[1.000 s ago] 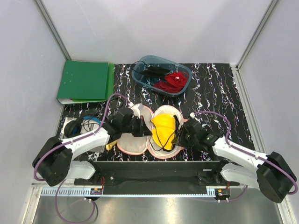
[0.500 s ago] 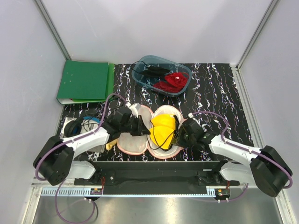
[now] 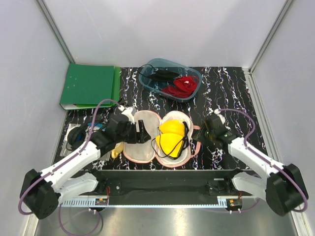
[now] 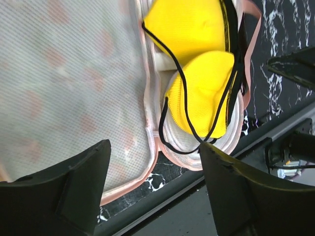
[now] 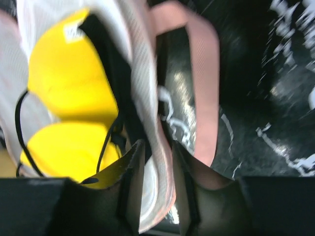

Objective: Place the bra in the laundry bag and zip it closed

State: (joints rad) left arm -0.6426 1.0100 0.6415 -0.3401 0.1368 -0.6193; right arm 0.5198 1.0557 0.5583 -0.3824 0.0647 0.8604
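Note:
The laundry bag [image 3: 139, 150] lies open in two round halves near the table's front edge. The yellow bra [image 3: 172, 135] sits folded in its right half, black straps looping over the cups. My left gripper [image 3: 142, 132] hovers over the left half, open, nothing between its fingers. The left wrist view shows the pale lining [image 4: 64, 88], the bra [image 4: 197, 73] and the left gripper [image 4: 155, 184] spread wide. My right gripper [image 3: 203, 136] is at the bag's right edge. In the right wrist view the right gripper [image 5: 158, 184] is slightly open above the bag's rim [image 5: 156, 147], beside the bra [image 5: 69, 83].
A blue-grey tub [image 3: 193, 72] at the back holds a red garment [image 3: 184, 84] and a black garment [image 3: 160, 74]. A green binder [image 3: 88, 86] lies at the back left. Black cabled gear [image 3: 78, 133] sits left of the bag. A pink loop [image 5: 202, 83] trails off the bag's right side.
My left gripper has opened and drawn back left, off the bra's edge. My right gripper has shifted right and away from the bra, with nothing between its fingers.

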